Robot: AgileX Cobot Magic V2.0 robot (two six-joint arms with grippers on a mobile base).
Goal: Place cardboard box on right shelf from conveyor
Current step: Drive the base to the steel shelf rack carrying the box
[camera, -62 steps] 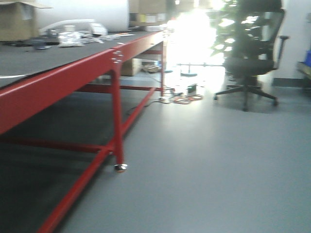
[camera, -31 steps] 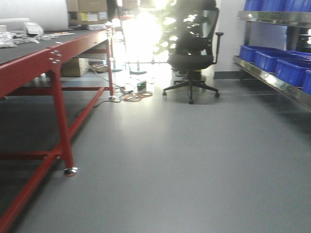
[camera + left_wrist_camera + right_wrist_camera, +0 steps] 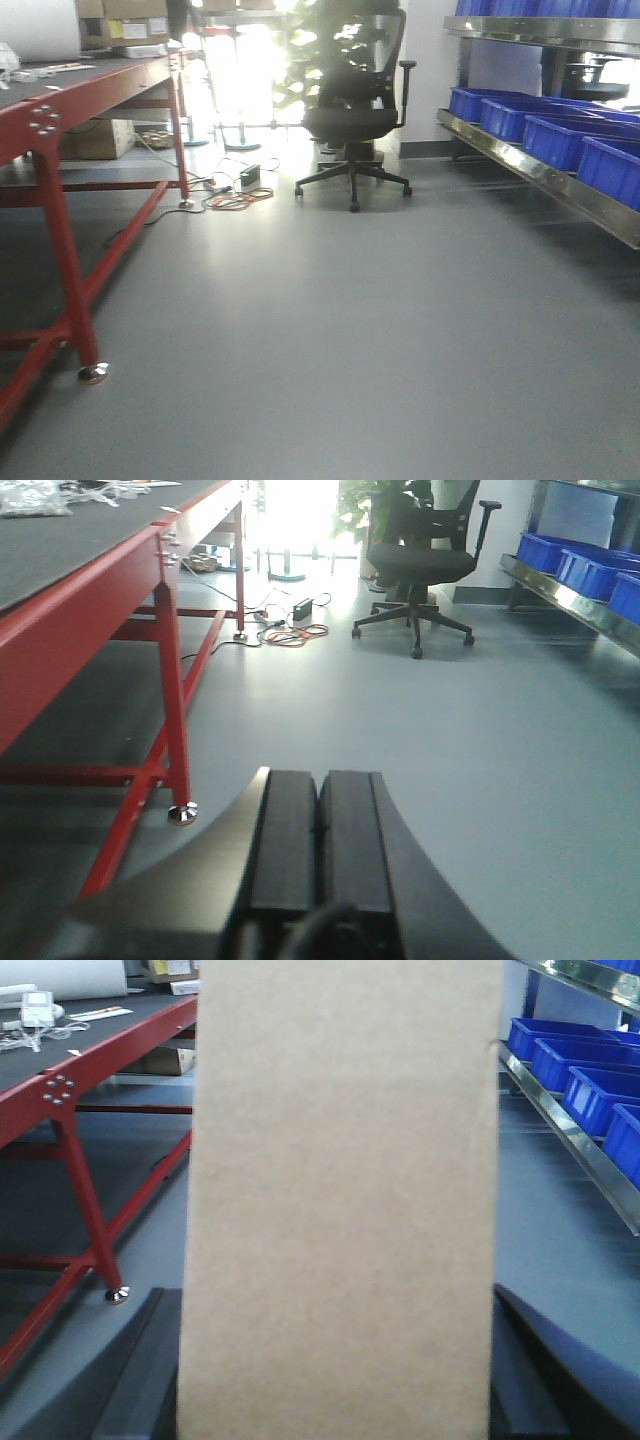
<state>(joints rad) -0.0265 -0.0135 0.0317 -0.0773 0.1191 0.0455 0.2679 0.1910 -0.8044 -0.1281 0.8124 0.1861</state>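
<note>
Shift since a second ago: front view has swung to the right; the red-framed conveyor [image 3: 70, 78] has slid to the left edge of the picture, and the right shelf [image 3: 540, 172] with its blue bins [image 3: 560, 140] now fills the right side.
Cardboard box: held up off everything, standing on end close in front of the right wrist camera, its plain tan face [image 3: 340, 1160] covering the middle of that view from top to bottom.
Right gripper [image 3: 335, 1400]: clamped on the box; a dark finger [image 3: 150, 1370] shows on each side of its lower part.
Left gripper [image 3: 318, 830]: closed and empty, the two black pads [image 3: 285, 830] pressed flat against each other, hanging over bare floor.
Conveyor: dark flat top on red legs, to the robot's left, well apart from the box.
Right shelf: shiny steel lip running along the right, away into the room, with the bins sitting in a row on it; the box is not on it yet.
Between them: open grey floor [image 3: 350, 330], with a black office chair [image 3: 352, 110] and a tangle of cables [image 3: 235, 195] at the far end.
</note>
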